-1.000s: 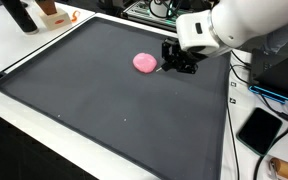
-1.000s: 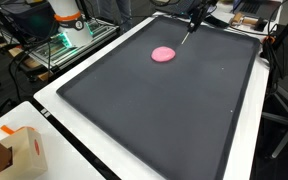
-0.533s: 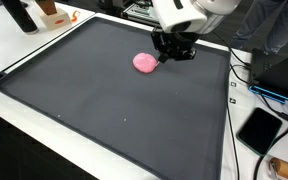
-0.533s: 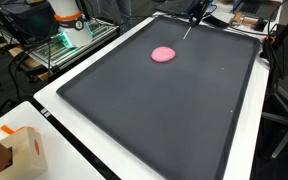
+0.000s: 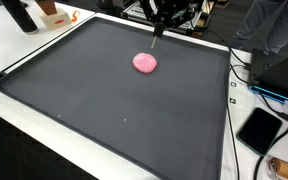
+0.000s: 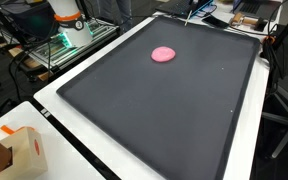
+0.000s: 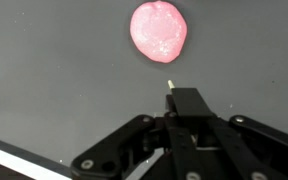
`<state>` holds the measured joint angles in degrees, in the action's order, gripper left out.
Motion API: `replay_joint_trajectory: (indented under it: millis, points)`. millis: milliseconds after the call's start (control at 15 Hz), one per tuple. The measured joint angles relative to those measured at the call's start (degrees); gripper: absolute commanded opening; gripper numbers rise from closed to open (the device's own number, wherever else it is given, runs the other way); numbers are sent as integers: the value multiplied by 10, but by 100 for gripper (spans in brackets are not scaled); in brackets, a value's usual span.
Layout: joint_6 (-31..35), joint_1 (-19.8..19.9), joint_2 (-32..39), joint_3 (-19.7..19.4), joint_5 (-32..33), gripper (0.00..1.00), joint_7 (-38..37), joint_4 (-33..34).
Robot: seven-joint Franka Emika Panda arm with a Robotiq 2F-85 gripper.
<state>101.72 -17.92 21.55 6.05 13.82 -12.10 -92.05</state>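
Observation:
A pink, round, flattened blob (image 5: 145, 63) lies on the big black mat (image 5: 84, 95), near its far edge; it shows in both exterior views (image 6: 163, 54). My gripper (image 5: 160, 18) hangs high above and just behind the blob, mostly cut off by the top of the frame. Its jaws are shut on a thin pale stick (image 5: 157, 42) that points down at the mat. In the wrist view the closed gripper (image 7: 177, 97) shows the stick's tip (image 7: 170, 84) just below the blob (image 7: 159, 31), with no contact.
The mat (image 6: 164, 110) has a raised rim. A black phone (image 5: 259, 128) and cables lie beside it. A cardboard box (image 6: 19, 150) stands on the white table. An orange and white object (image 6: 67, 15) and equipment stand past the far side.
My gripper has risen from just beside the pink blob and moved toward the mat's far edge, still holding the stick. The blob has not moved.

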Motion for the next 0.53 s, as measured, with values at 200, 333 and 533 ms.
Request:
replay_joint_trajectory:
  millis: [200, 333, 533]
  points:
    - [24, 16, -68, 7, -5, 3, 53, -52]
    - [37, 27, -110, 12, -19, 3, 81, -82]
    - [50, 39, -166, 16, -45, 3, 120, -123]
